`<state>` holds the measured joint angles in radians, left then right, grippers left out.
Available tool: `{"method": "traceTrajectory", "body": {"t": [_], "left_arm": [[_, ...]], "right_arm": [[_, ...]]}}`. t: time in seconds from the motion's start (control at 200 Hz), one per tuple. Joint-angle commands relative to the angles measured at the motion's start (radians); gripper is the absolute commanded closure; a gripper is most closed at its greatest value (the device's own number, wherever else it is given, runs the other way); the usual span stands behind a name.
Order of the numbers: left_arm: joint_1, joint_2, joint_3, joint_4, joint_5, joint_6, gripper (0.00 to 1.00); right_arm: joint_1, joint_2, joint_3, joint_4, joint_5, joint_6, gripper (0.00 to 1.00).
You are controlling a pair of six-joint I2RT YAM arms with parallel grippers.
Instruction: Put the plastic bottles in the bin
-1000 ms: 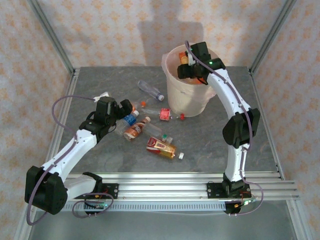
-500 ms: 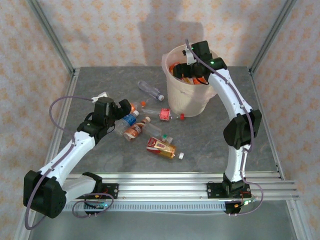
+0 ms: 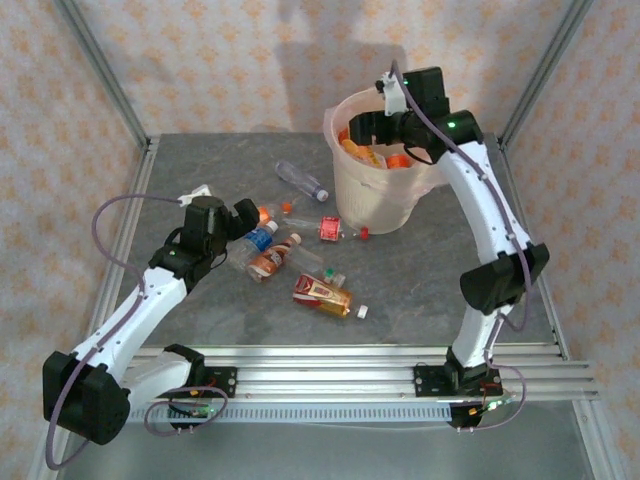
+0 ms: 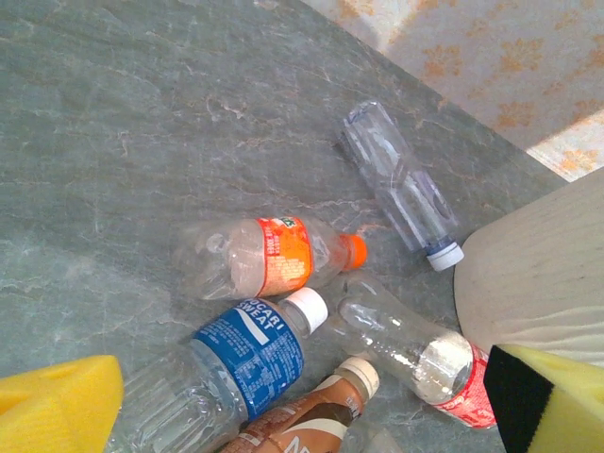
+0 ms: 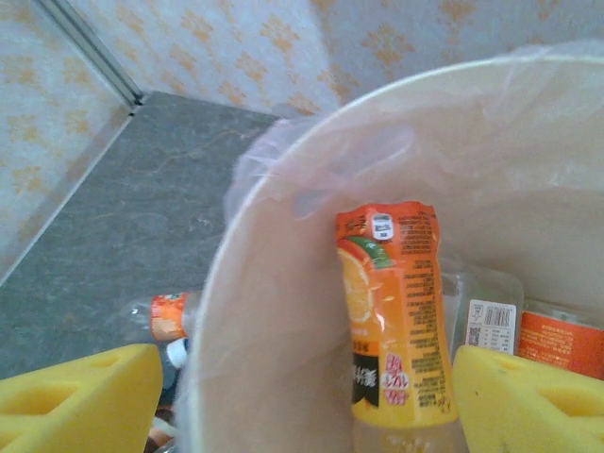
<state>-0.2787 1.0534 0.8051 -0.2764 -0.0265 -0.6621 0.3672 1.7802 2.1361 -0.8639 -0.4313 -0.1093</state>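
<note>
The bin point(image 3: 375, 205) stands at the back of the table, lined with a thin bag. Several plastic bottles lie inside it, among them an orange-labelled one point(image 5: 396, 311) leaning on the wall. My right gripper point(image 3: 368, 128) hovers over the bin's rim, open, its yellow pads point(image 5: 528, 401) clear of that bottle. My left gripper point(image 3: 248, 215) is open above a cluster on the table: a blue-labelled bottle point(image 4: 250, 354), a brown one point(image 4: 316, 415), an orange-labelled one point(image 4: 278, 255) and a clear one with a red label point(image 4: 415, 354). It touches none of them.
A clear bottle with a pale cap point(image 3: 300, 180) lies left of the bin. A red and yellow bottle point(image 3: 322, 293) with a white cap point(image 3: 362, 312) lies nearer the front. The bin wall point(image 4: 538, 264) is close on the left gripper's right side.
The right gripper has risen out of the bin, shifted right and opened wider, leaving the orange-labelled bottle inside. The left arm has edged slightly left, away from the bottle cluster.
</note>
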Motion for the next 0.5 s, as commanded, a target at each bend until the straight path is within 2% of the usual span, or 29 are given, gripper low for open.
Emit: {"method": "traceTrajectory", "body": {"t": [0.0,0.14,0.2,0.315,0.385,0.495], "left_arm": [[0.012,-0.018,-0.003,-0.031,-0.049,-0.009,0.00],[0.013,-0.018,0.003,-0.042,-0.054,-0.017,0.00],[0.013,-0.018,0.003,-0.044,-0.056,-0.019,0.00],[0.014,-0.018,0.005,-0.047,-0.057,-0.021,0.00],[0.015,-0.018,0.011,-0.053,-0.061,-0.017,0.00],[0.014,-0.023,0.017,-0.070,-0.078,-0.014,0.00]], "right_arm": [[0.079,-0.092,-0.017,-0.047,0.051,-0.017,0.16],[0.213,-0.185,-0.137,-0.069,0.189,-0.062,0.08],[0.293,-0.228,-0.207,-0.093,0.271,-0.086,0.00],[0.410,-0.320,-0.400,-0.054,0.393,-0.086,0.01],[0.443,-0.366,-0.500,-0.029,0.413,-0.064,0.01],[0.460,-0.421,-0.629,-0.011,0.347,-0.046,0.01]]}}
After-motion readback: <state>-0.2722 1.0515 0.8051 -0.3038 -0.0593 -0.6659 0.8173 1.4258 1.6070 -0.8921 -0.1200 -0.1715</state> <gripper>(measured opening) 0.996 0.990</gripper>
